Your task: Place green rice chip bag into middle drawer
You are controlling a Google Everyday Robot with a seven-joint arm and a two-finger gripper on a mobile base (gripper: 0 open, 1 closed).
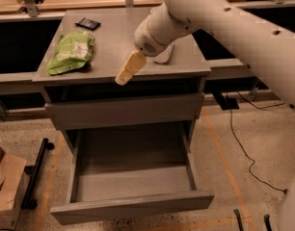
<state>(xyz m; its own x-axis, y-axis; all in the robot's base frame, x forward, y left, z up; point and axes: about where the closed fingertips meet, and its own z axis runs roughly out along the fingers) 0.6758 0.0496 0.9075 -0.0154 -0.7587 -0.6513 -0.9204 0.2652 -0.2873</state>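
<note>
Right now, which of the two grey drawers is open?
The middle drawer, pulled out below the shut drawer front. The gripper hangs above the cabinet top, at its front edge.

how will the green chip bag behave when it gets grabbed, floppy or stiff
Probably floppy: the green rice chip bag lies crumpled on the cabinet top, so it should sag when lifted. It is likely light for its size, being a puffy pouch. The gripper hovers beside it, above the top's front edge.
</note>
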